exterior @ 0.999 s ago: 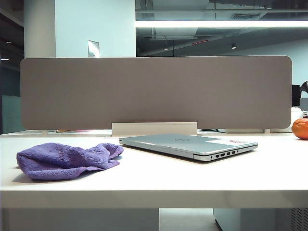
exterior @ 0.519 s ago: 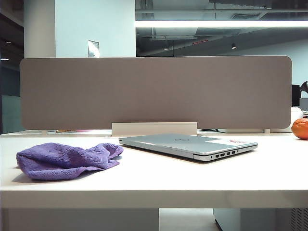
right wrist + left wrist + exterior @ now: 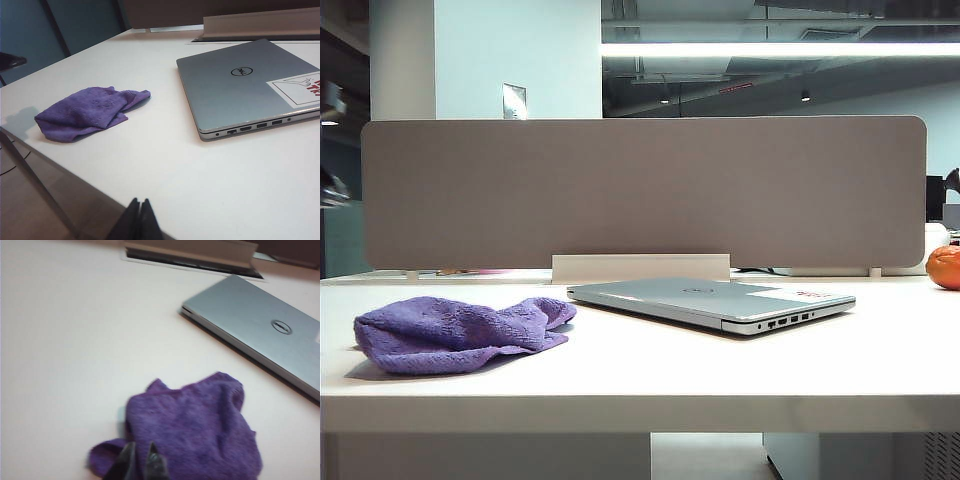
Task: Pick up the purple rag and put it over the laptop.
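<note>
The purple rag lies crumpled on the left of the white table. The closed silver laptop lies flat to its right, a short gap apart, with a white sticker on the lid. In the left wrist view my left gripper hovers over the near part of the rag. Its dark tips stand a narrow gap apart and hold nothing, and the laptop lies beyond. My right gripper is shut and empty over the table's near edge, far from the rag and the laptop.
A tall grey divider panel stands along the back of the table, with a low white base just behind the laptop. An orange fruit sits at the far right edge.
A blurred dark shape has come in at the left edge of the exterior view. The rag and the laptop have not moved.
</note>
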{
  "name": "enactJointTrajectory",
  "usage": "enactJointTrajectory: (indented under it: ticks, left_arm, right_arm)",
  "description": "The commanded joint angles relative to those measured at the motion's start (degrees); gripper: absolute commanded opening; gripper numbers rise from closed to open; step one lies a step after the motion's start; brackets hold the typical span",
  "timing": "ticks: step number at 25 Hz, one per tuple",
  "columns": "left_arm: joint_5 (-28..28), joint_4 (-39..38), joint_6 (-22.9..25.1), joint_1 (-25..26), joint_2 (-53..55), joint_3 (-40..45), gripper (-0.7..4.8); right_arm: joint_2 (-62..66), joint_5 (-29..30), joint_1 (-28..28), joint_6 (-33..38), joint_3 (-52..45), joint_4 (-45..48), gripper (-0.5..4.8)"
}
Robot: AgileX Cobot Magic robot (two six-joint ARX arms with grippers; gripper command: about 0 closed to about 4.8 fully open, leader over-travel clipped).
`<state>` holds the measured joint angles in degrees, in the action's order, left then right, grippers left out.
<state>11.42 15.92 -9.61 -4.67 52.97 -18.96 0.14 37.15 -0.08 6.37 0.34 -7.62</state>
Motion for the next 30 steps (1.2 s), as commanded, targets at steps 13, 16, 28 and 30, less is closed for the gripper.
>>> enactJointTrajectory:
  ticks: [13, 16, 28, 30]
  left_arm:
    - [0.39, 6.69, -3.06, -3.61, 15.80, -5.38, 0.70]
    - [0.42, 5.84, -3.04, -3.61, 18.12, -7.32, 1.28]
    - [4.55, 1.55, -5.66, -3.67, 26.38, -9.94, 2.89]
    - [4.90, 1.49, -6.95, -3.67, 27.04, -9.94, 3.14]
  right_arm:
    - [-0.09, -0.11, -0.02, 0.02, -0.22, 0.61, 0.22]
    - [-0.09, -0.11, -0.02, 0.02, -0.22, 0.61, 0.22]
    - [-0.09, -0.13, -0.02, 0.00, -0.22, 0.61, 0.22]
    - [-0.09, -0.13, -0.02, 0.00, -0.22, 0.61, 0.22]
